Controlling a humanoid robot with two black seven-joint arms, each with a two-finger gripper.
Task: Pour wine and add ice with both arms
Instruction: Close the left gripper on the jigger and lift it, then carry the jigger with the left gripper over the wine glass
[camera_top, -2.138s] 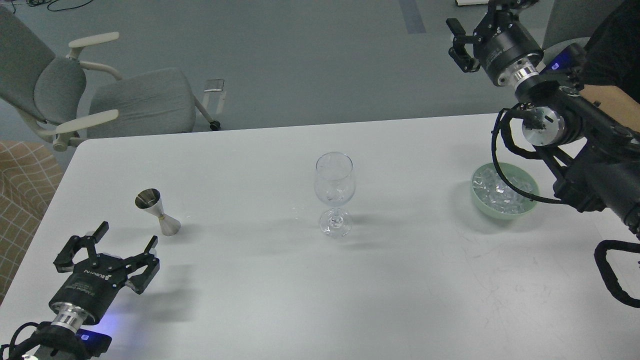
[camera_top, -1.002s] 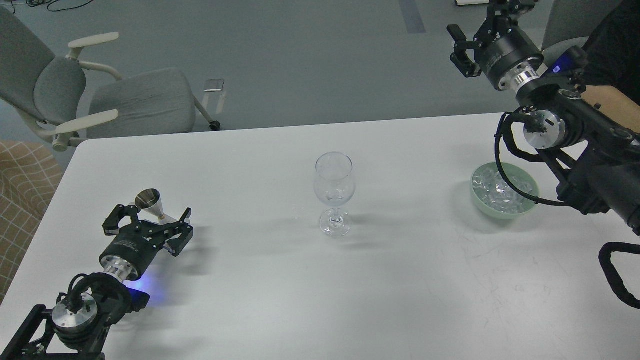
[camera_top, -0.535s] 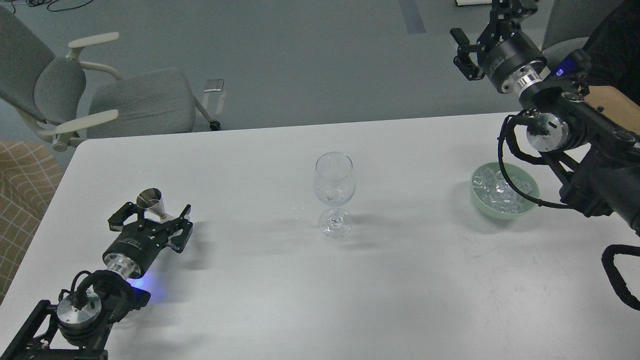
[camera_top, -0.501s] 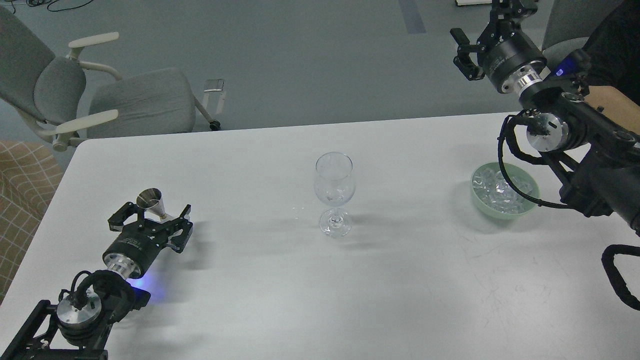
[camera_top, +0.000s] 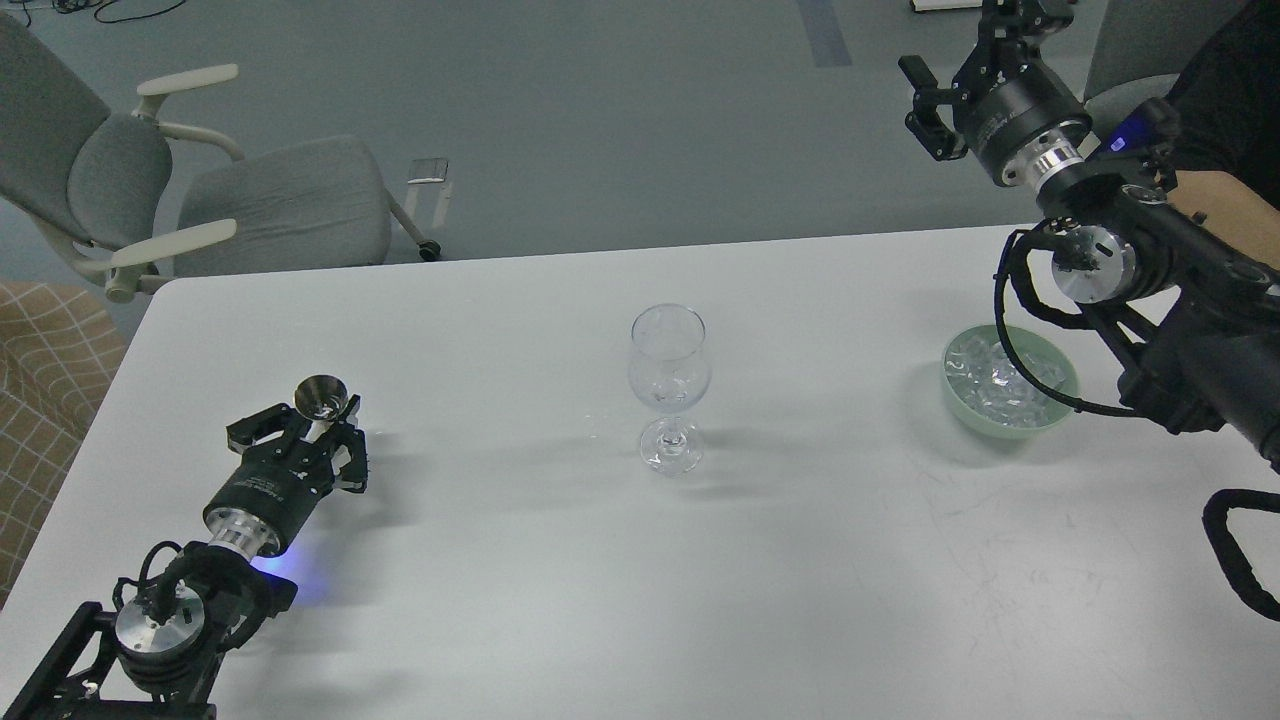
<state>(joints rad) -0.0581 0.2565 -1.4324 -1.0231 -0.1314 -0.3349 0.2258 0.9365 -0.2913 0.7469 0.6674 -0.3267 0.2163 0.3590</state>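
A small steel jigger (camera_top: 321, 397) stands at the table's left. My left gripper (camera_top: 318, 432) is shut on the jigger's narrow waist, with its cup showing above the fingers. No wine can be made out in the cup. An empty clear stemmed glass (camera_top: 669, 380) stands upright at the table's middle. The ice (camera_top: 990, 382) lies as several clear cubes in a pale green bowl (camera_top: 1062, 410) at the right. My right gripper (camera_top: 962, 50) is open and empty, high beyond the table's far right edge and well above the bowl.
The white table (camera_top: 620, 580) ends at a far edge near the right arm's elbow. A grey office chair (camera_top: 260, 205) stands beyond the far left corner. A person's bare arm (camera_top: 1215, 205) is behind my right arm. A checked cushion (camera_top: 40, 380) is at the left.
My left gripper moved forward to the jigger, then shut on its waist; the jigger shifted slightly right. My right gripper barely moved.
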